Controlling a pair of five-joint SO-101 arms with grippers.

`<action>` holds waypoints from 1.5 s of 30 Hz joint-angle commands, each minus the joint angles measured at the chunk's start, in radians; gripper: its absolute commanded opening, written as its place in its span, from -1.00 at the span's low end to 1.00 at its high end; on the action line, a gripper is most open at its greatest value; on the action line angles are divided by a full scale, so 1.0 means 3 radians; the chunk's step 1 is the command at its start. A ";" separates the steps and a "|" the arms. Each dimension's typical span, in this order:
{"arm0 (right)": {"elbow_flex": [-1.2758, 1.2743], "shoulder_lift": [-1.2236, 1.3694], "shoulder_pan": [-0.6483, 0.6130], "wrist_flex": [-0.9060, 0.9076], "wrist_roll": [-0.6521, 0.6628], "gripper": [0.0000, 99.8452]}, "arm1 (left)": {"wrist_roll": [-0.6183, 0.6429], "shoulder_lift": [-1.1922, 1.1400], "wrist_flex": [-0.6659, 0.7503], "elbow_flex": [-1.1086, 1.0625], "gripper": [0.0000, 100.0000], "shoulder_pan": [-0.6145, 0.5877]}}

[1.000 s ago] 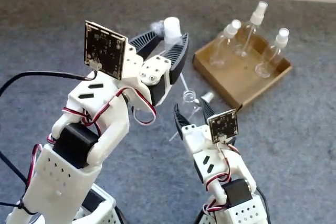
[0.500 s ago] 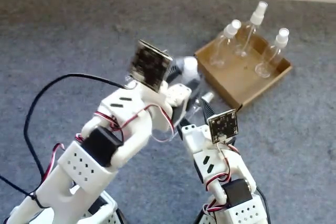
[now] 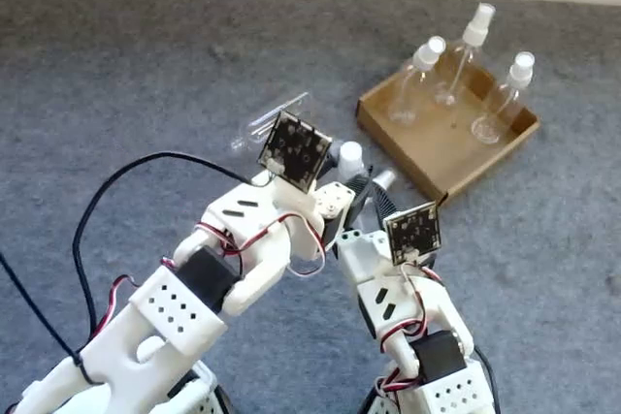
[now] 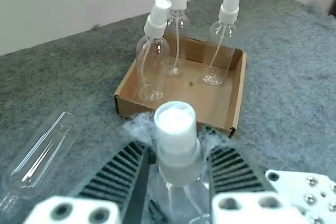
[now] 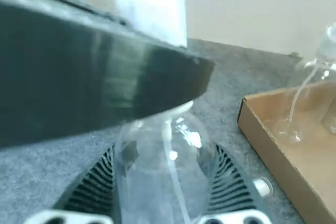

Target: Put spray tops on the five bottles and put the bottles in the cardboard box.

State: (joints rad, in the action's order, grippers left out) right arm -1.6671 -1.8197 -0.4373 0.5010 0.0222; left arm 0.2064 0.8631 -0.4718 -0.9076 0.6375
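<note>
While the right gripper [image 5: 163, 184] grips a bottle [image 5: 157, 150] upright to steady it, the left gripper [image 4: 177, 153], clamped on a spray top [image 4: 175, 121], holds it at the neck just above, for seating

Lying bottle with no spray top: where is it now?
In the high view the lying bottle rests on the grey carpet, left of the cardboard box and just beyond the left arm's camera board.
</note>
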 commanded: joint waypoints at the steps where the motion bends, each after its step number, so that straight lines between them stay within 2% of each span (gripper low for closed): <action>1: -0.0529 -0.0013 -0.0028 -0.0084 -0.0010 -0.98 | -0.0026 0.0054 0.0307 -0.0141 -0.98 0.0079; 8: -0.0529 -0.0003 -0.0028 -0.0084 -0.0010 -0.98 | -0.0026 0.0059 0.0317 -0.0130 -0.97 0.0074; 14: -0.0529 -0.0028 -0.0028 0.0043 -0.0005 -0.98 | -0.0026 0.0059 0.0302 -0.0136 -0.69 -0.0033; 25: -0.0529 -0.0028 -0.0028 0.0054 -0.0005 -0.98 | -0.0020 0.0284 0.0271 -0.0054 -0.68 -0.0166; 30: -0.0529 -0.0028 -0.0028 0.0054 -0.0005 -0.98 | -0.0026 0.0632 -0.0087 -0.0018 -0.68 -0.0166; 39: -0.0529 -0.0008 -0.0028 0.0059 -0.0020 -0.98 | -0.0026 0.1230 -0.0568 -0.0028 -0.69 -0.0468; 45: -0.0529 -0.0028 -0.0028 0.0054 -0.0015 -0.98 | -0.0026 0.1757 -0.1110 -0.0064 -0.69 -0.0468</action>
State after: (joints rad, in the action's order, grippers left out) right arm -1.6671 -1.8197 -0.4373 0.5163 0.0222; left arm 0.2079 1.2973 -0.7112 -0.9536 0.5132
